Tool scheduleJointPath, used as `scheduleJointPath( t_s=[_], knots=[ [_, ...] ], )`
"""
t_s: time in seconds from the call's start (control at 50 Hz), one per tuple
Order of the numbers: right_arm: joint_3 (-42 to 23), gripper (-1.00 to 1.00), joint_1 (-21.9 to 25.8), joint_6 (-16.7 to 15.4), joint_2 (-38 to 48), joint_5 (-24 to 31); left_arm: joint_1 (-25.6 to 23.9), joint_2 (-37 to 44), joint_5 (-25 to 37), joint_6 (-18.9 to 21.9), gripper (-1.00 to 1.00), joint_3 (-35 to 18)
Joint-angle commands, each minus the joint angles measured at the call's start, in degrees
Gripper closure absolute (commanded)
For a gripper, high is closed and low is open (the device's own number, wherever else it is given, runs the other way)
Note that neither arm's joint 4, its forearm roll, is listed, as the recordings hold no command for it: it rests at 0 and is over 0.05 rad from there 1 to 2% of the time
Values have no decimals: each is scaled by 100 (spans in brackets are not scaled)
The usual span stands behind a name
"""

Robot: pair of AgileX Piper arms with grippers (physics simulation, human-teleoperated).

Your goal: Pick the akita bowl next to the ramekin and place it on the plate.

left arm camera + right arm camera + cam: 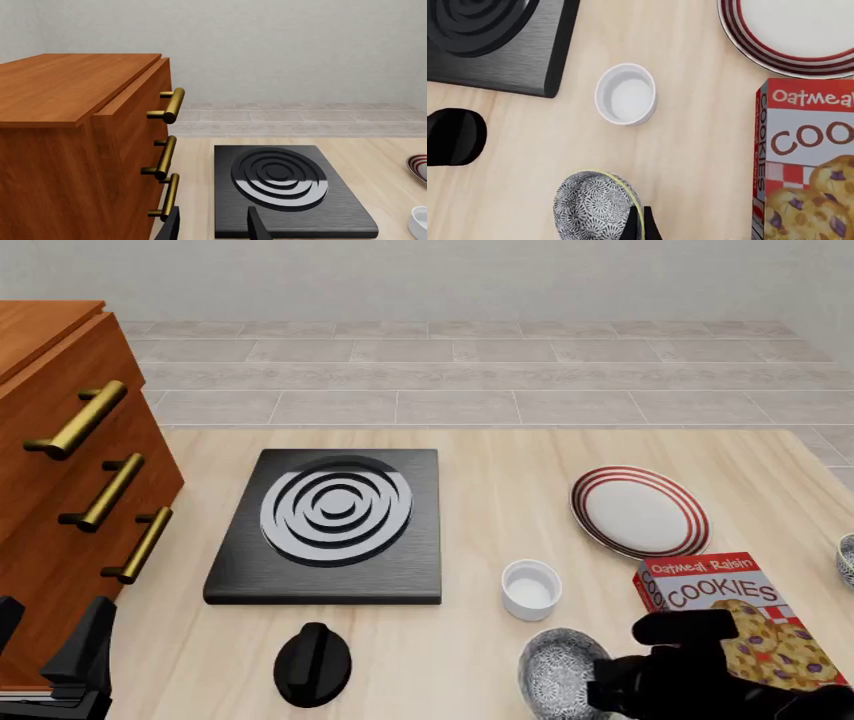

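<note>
Akita bowl (590,205) tilted, right gripper (642,225) fingers pinching its rim. Ramekin (626,93) upright, apart from bowl. Plate (760,47), cookie box (804,160), stove plate (500,42), black knob (454,136) around.

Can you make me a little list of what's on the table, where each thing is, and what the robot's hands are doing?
bowl: small grey-and-white speckled bowl, near edge of table, just nearer than the cup
cup: small plain white round cup, between bowl and plate
plate: round white plate with dark-red rings, farther back on the right, nothing on it
box: red cookie box, right of the bowl
stove: black burner slab, centre-left
right hand: right hand shut on the bowl's rim
left hand: left hand open, near the wooden drawers
</note>
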Motion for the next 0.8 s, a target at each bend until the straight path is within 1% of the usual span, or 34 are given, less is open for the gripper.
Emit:
scheduleJointPath(
  t_s=[0.02,0.14,0.64,0.8],
  knots=[
    [-141,100,31,33,-344,329,0,0,0,0,-100,0],
    [-180,100,68,102,-491,450,0,0,0,0,-100,0],
    [-536,100,120,118,-879,984,0,0,0,0,-100,0],
    [-615,100,90,251,-1059,1107,0,0,0,0,-100,0]
  ],
)
